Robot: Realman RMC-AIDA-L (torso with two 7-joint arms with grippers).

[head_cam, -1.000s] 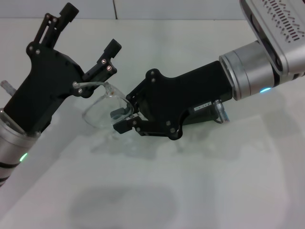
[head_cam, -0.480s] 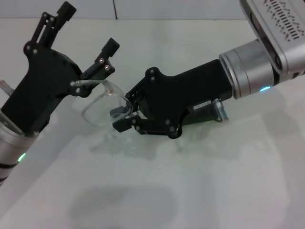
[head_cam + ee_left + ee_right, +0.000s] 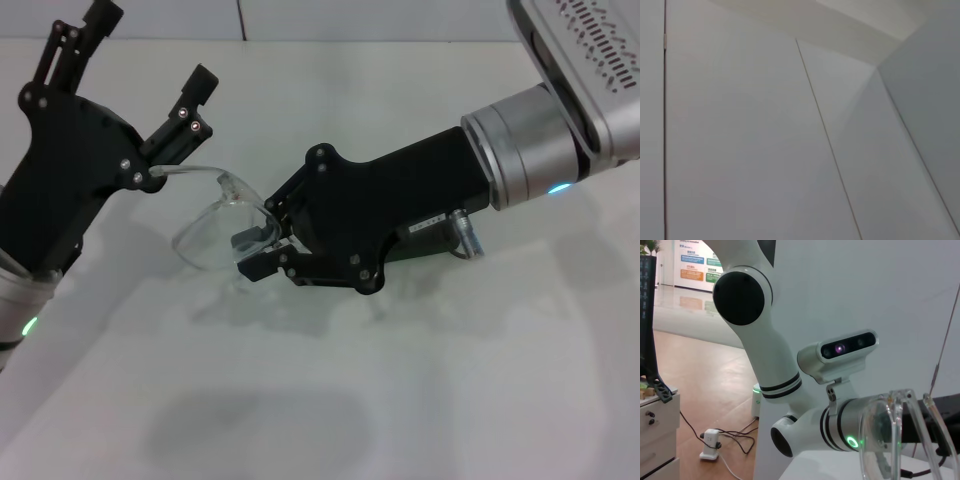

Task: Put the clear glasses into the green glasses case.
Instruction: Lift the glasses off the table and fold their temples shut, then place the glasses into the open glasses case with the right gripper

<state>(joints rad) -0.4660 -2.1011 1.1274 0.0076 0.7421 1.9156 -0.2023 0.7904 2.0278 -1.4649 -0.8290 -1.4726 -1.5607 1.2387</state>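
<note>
Handover stage, with the clear glasses carried in the air above the white bench. My right tool is pinching the glasses at the lens edge near the nose bridge, its fingers pressed onto the frame. My left tool stands just beyond the far temple arm, its two fingers spread wide and raised. That temple arm lies against the left tool's body below the fingers, not between them, so I judge that only the right tool carries the load. In the right wrist view the clear glasses hang directly ahead of that tool, lenses upright and one temple arm trailing away. The green glasses case shows partly beneath my right tool, and the placing step is not yet begun. The next move, as I judge it, calls for carrying the glasses over the case's open half with the temples folded or aligned lengthwise. Writing: blue and orange wall posters show far behind the right tool, but their text is too small to read.
</note>
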